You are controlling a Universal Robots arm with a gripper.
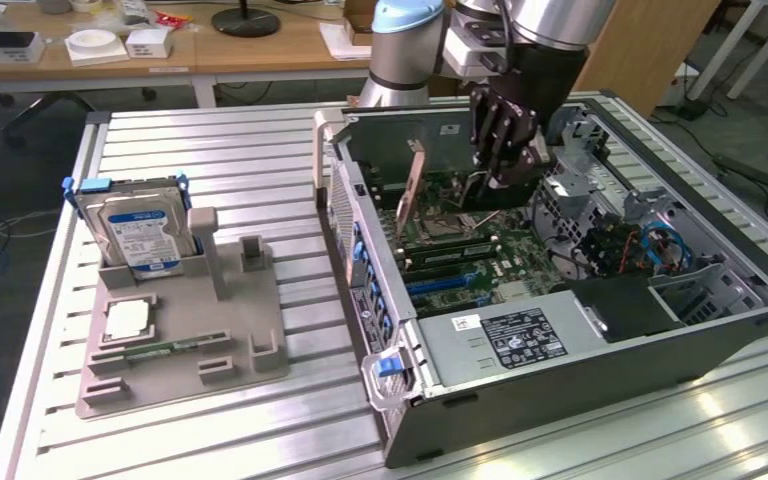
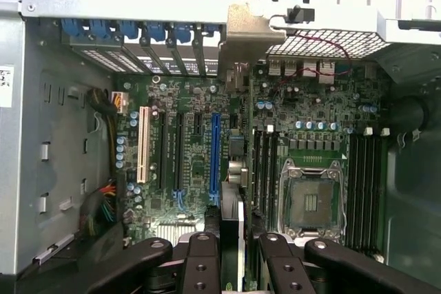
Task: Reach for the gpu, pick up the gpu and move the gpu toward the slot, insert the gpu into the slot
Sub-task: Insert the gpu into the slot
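Note:
My gripper hangs inside the open computer case, shut on the gpu, a thin card held upright on its edge. In the wrist view the gpu shows edge-on between the two black fingers, and its copper-coloured bracket reaches the case's rear openings. The slot, a long blue strip on the green motherboard, runs parallel to the card and just beside its edge. I cannot tell whether the card's lower edge touches the board.
The case walls and the power supply box in the board. A silver processor socket and a white slot flank the blue one. On the table, a grey holder carries a blue-labelled hard drive.

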